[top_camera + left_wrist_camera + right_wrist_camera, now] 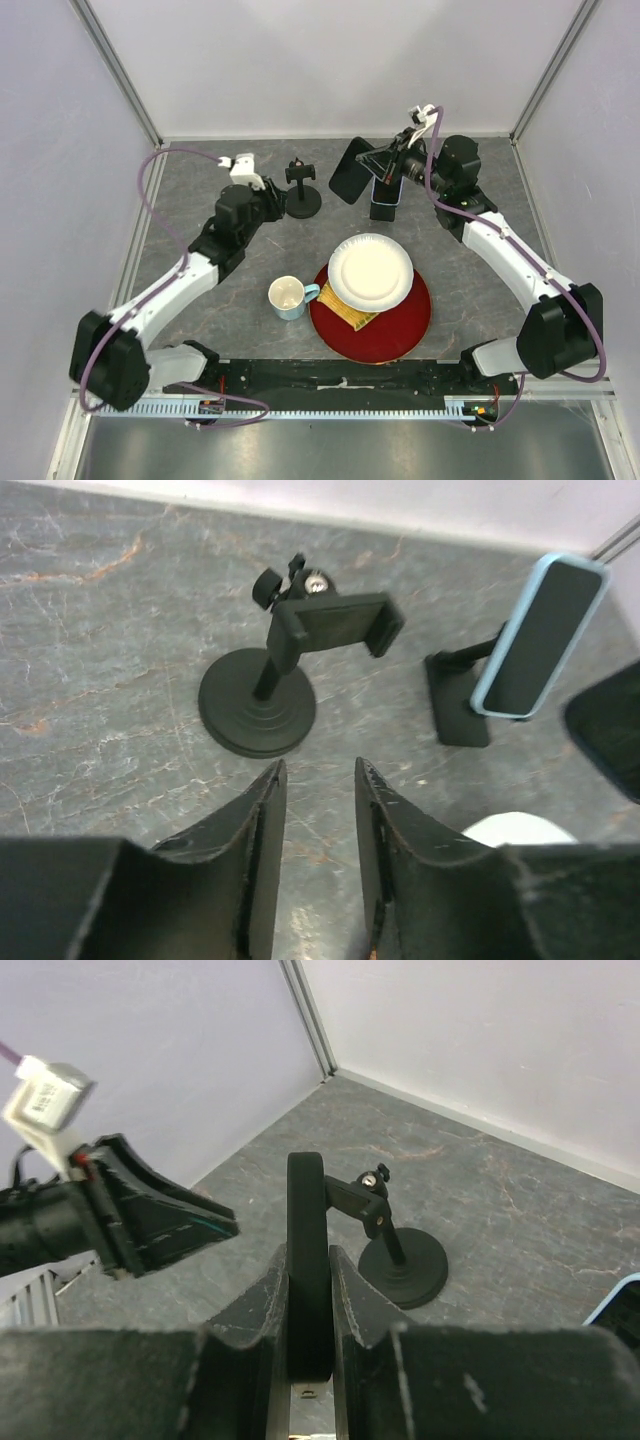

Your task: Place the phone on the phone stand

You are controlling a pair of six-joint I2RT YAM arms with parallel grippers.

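The phone (350, 170) is not on the phone stand (303, 190) yet. I have it clenched edge-on in the right tool (306, 1260), upright between the pads. It hangs near the stand on the right arm's side, apart from it and, as far as I can judge, clear of the surface (450, 290). The stand's clamp head is bare, so the pickup is done, and the carry across and the seating in the clamp are what is left. On the stand's other side the left tool (318, 780) sits just short of the round base. Its jaws are parted with nothing between them, so it is released and empty; I read it as ready to steady the stand, though that is a guess. Beyond the held phone, further from the stand, a second stand (455, 705) carries a blue-cased phone (540, 635), which I must not confuse with my target. Toward the arm bases from the stand, well apart, are a cup (290, 297) and a white plate (370, 270) resting on a red plate (400, 320).
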